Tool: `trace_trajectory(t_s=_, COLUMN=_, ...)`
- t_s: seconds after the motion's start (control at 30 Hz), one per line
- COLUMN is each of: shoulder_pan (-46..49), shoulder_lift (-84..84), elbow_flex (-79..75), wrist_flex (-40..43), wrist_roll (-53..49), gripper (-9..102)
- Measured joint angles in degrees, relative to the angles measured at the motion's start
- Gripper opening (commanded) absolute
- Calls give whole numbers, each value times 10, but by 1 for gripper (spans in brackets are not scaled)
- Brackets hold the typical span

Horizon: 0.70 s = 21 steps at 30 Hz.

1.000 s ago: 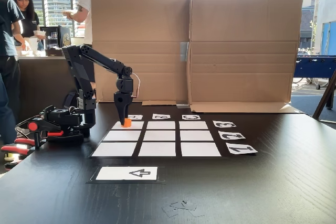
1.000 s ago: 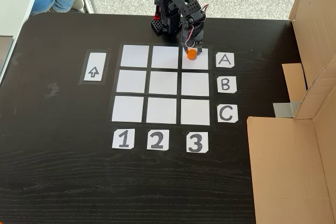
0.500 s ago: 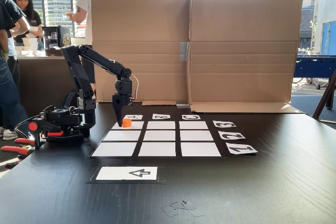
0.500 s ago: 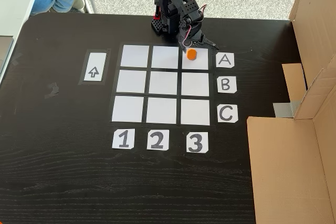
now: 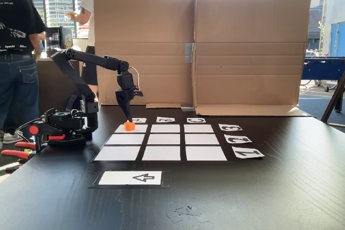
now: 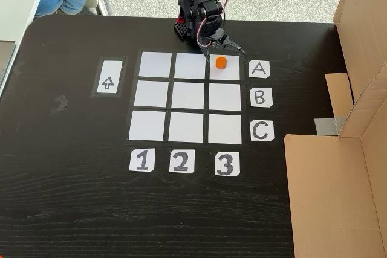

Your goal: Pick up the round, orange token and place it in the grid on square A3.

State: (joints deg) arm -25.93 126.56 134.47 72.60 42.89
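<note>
Your token (image 6: 221,62) sits flat on square A3 (image 6: 228,70), the corner cell of the grid (image 6: 187,96) beside label A and in line with label 3 in the fixed view from above. That view shows your end effector (image 6: 219,44) spread wide with nothing between its fingers, just behind the token and clear of it. The low fixed view shows what the top one cannot: the end effector (image 5: 128,112) still reaches down to about the level of the token's top. On the dark tabletop (image 5: 280,187) a white arrow card (image 5: 131,178) lies beside the grid, well apart from the token. A cardboard screen (image 5: 248,52) stands along the far edge, and people (image 5: 19,52) stand behind the arm.
</note>
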Motion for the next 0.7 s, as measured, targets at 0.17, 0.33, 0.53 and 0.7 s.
trace_trajectory(t_s=0.17, shoulder_pan=157, shoulder_lift=94, elbow_flex=-50, wrist_flex=7, wrist_roll=11, gripper=70)
trace_trajectory(t_s=0.33, shoulder_pan=349, shoulder_lift=142, elbow_flex=-144, wrist_flex=2, wrist_roll=42, gripper=61)
trace_trajectory(t_s=0.53, shoulder_pan=558, shoulder_lift=180, elbow_flex=-202, wrist_flex=-54, wrist_roll=146, gripper=23)
trace_trajectory(t_s=0.7, shoulder_pan=730, shoulder_lift=216, elbow_flex=-210, wrist_flex=-122, wrist_roll=227, gripper=0)
